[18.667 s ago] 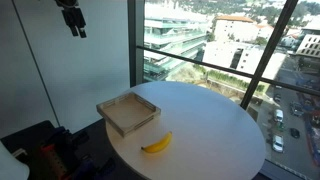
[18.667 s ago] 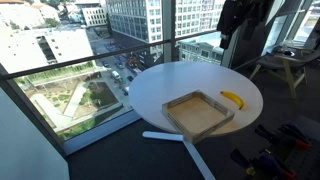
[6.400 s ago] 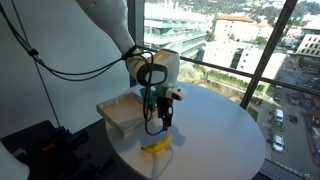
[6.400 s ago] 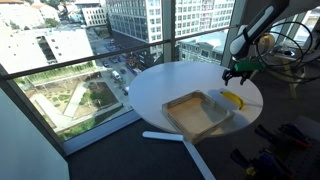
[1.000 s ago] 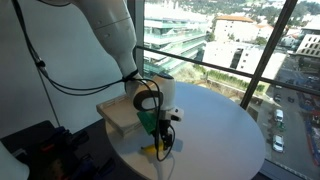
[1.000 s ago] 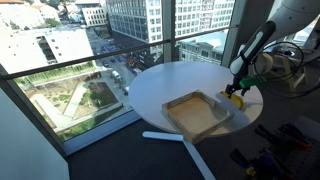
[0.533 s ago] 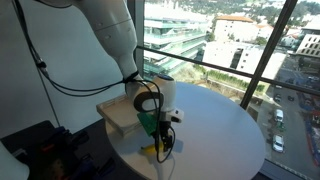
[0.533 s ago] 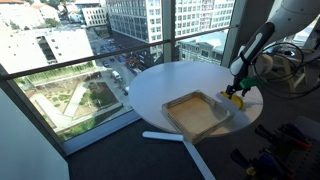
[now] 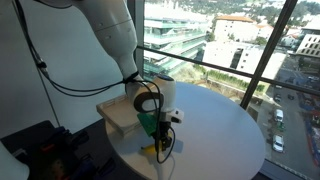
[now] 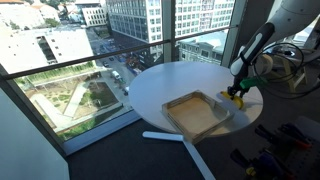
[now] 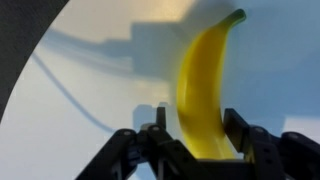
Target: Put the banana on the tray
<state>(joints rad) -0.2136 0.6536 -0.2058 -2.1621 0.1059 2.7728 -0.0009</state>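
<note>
The small yellow banana [image 11: 205,85] lies on the white round table, stem end pointing away from the wrist camera. My gripper [image 11: 195,118] is lowered over its near end, one black finger on each side. The right finger touches the peel; a thin strip of table still shows beside the left finger, so the jaws are open around it. In both exterior views the gripper [image 9: 160,148] [image 10: 236,97] stands on the banana [image 9: 149,152] [image 10: 238,101], just off a corner of the square wooden tray [image 10: 181,103] [image 9: 107,112]. The tray is empty.
The round table [image 9: 225,130] stands against floor-to-ceiling windows, and its edge runs close to the banana. My arm [image 9: 115,45] leans in beside the tray. Cables hang at the left [image 9: 40,60]. A wooden stool [image 10: 290,65] stands behind the table.
</note>
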